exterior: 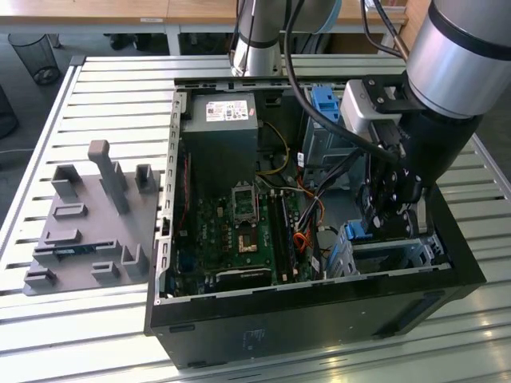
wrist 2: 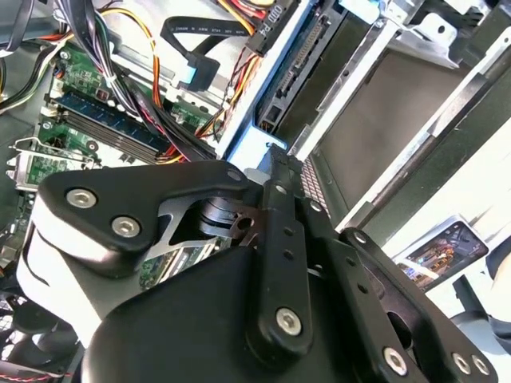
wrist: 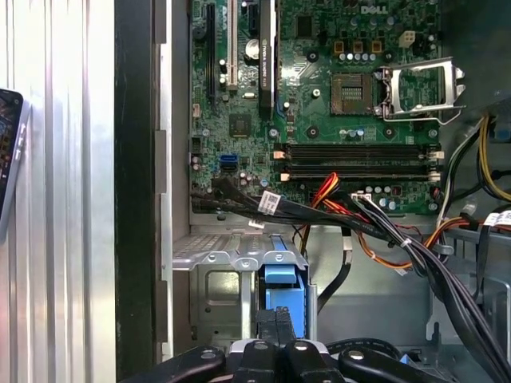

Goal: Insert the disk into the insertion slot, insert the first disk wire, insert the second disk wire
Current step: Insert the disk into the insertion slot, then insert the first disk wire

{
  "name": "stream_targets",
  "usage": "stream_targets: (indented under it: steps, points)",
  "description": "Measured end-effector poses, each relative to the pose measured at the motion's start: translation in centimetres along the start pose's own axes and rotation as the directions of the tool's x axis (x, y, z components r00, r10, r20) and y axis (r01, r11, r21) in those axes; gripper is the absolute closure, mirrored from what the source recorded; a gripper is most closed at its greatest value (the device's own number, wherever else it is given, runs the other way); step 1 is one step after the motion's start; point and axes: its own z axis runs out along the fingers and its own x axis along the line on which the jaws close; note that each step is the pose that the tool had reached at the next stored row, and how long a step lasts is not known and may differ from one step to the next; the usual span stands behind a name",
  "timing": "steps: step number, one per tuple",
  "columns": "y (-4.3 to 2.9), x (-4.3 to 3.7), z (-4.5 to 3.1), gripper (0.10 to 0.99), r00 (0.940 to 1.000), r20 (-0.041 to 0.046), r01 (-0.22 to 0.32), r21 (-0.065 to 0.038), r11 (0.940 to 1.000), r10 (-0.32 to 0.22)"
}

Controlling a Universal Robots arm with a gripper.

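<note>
Carrier: an open black computer case [exterior: 319,319] lies on a slatted metal worktop [exterior: 96,88].
Insertion slot: the low silver sheet-metal drive cage [wrist: 227,275] is set in the case corner at the exterior view's lower right, beside the green motherboard [wrist: 319,112].
Disk: the silver hard drive in its bright blue plastic carrier [wrist: 281,283] is seen in the mouth of the cage; how far in it is cannot be told.
Gripper: the black two-finger gripper [wrist: 276,315] is held right at the blue carrier's end.
Fingers: the fingers [wrist: 267,327] are drawn together with hardly a gap. Whether a thin rim of the carrier is pinched cannot be told.
Wires: a flat black cable with a blue plug [wrist 2: 196,72] hangs unplugged, and a bundle of coloured wires [wrist: 383,231] crosses close above the cage.
Risk, jamming: the disk could be skewed against the cage walls by an off-axis push.
Risk, slipping: the narrow blue edge could be lost by the closed fingers.
Risk, wires: a loose cable could be trapped or snagged near the mouth.
</note>
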Motion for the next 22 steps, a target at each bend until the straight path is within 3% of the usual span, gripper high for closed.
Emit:
stream_targets:
  steps: [13, 22]
  points:
    - [-0.43, -0.05, 0.09, 0.980, 1.0000, 0.0000, 0.000, -0.001, 1.0000, 0.000]
    - [-1.63, -0.07, 0.11, 0.980, 1.0000, 0.0001, 0.000, -0.001, 1.0000, 0.000]
